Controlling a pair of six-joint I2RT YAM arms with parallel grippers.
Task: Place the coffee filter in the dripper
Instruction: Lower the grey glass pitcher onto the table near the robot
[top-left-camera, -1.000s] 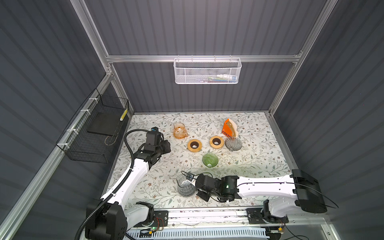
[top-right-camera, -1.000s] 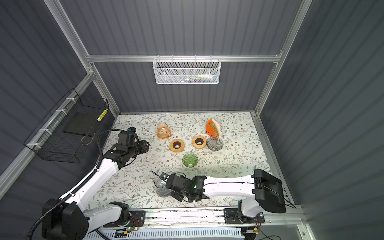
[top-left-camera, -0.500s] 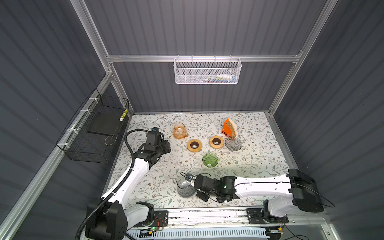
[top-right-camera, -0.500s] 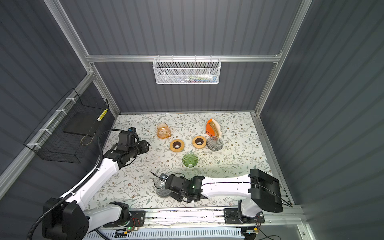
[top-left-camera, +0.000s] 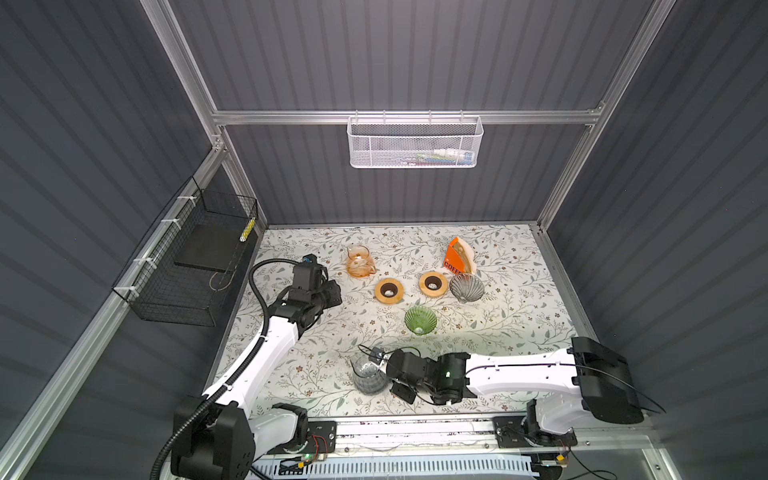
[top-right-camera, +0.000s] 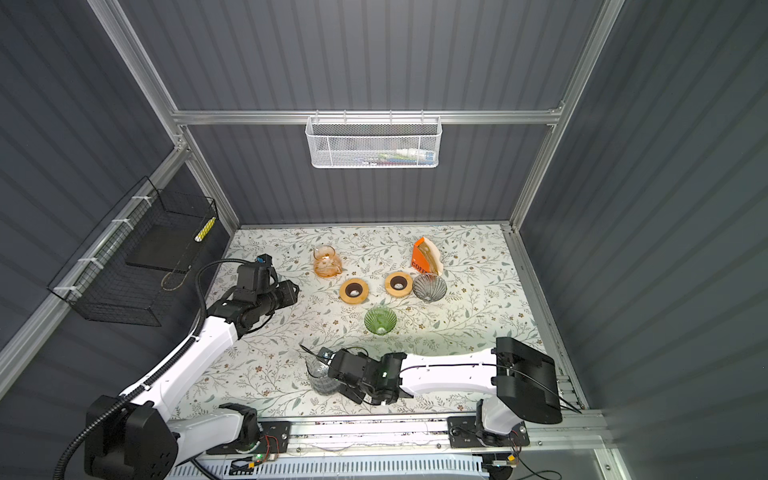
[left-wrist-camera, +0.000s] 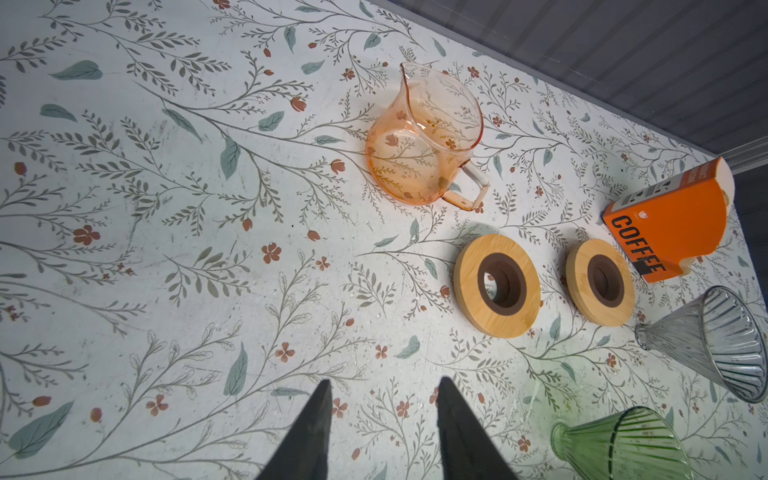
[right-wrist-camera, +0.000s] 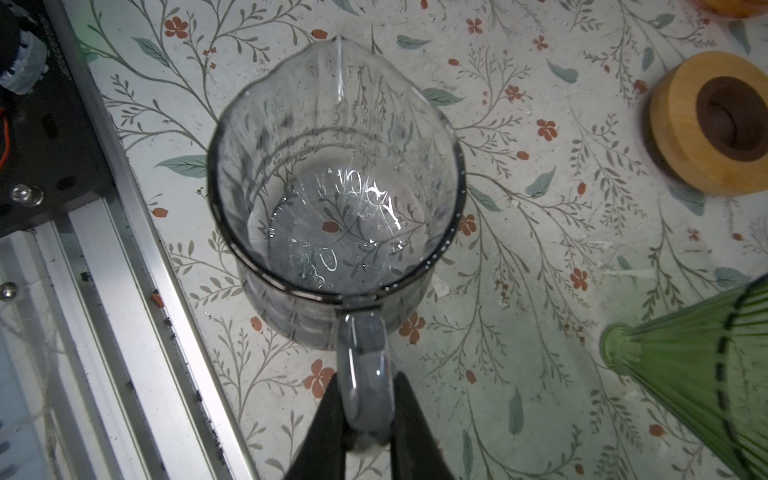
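Observation:
An orange coffee filter box (top-left-camera: 454, 261) stands at the back right, with pale filters (top-left-camera: 467, 253) showing in its open side. A grey glass dripper (top-left-camera: 466, 288) stands upright in front of it, and a green glass dripper (top-left-camera: 420, 320) stands nearer the middle. My right gripper (right-wrist-camera: 366, 376) is shut on the handle of a grey glass pitcher (right-wrist-camera: 336, 187), which stands near the front edge. My left gripper (left-wrist-camera: 385, 381) hangs open and empty over bare table at the left, well short of the box (left-wrist-camera: 665, 220).
Two wooden rings (top-left-camera: 390, 290) (top-left-camera: 433, 284) lie flat between an orange glass carafe (top-left-camera: 360, 262) and the grey dripper. The aluminium front rail (right-wrist-camera: 124, 291) runs close beside the grey pitcher. A wire basket (top-left-camera: 187, 270) hangs on the left wall.
The right arm has swung slightly to the left, still holding the grey pitcher. The left arm has not moved.

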